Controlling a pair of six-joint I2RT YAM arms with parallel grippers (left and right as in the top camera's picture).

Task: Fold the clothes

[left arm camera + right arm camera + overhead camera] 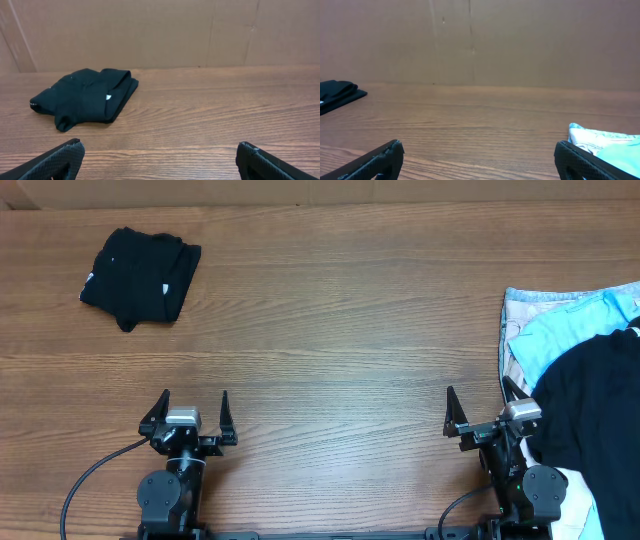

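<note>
A folded black garment [140, 277] lies at the far left of the wooden table; it also shows in the left wrist view [82, 96] and at the left edge of the right wrist view [337, 95]. A pile of unfolded clothes sits at the right edge: a black garment [590, 405] on top of a light blue one [570, 330] and a pale patterned one [520, 305], which shows in the right wrist view [600, 140]. My left gripper [194, 402] is open and empty near the front edge. My right gripper [482, 398] is open and empty, just left of the pile.
A brown cardboard wall [160, 30] runs along the back of the table [340, 330]. Cables trail from both grippers at the front edge.
</note>
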